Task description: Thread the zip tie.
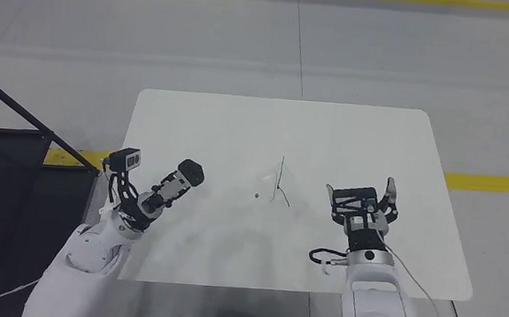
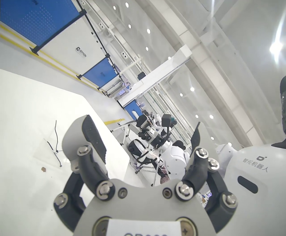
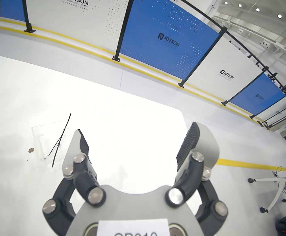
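Note:
Two thin dark zip ties (image 1: 280, 180) lie crossed near the middle of the white table (image 1: 239, 122), partly on a small clear sheet (image 1: 265, 179). The left wrist view has the zip ties (image 2: 55, 143) beside my left gripper (image 2: 145, 134), which is open and holds nothing. That left gripper (image 1: 190, 173) hangs over the table's left part, tilted up and well short of the ties. My right gripper (image 1: 361, 193) is open and empty to the right of the ties. From the right wrist, the zip ties (image 3: 59, 140) lie beyond the open right gripper (image 3: 136, 138).
A small brown speck (image 1: 256, 195) lies on the table beside the clear sheet (image 3: 42, 138). A black frame and dark panel (image 1: 5, 168) stand off the table's left edge. Yellow floor tape (image 1: 492, 183) runs past the right side.

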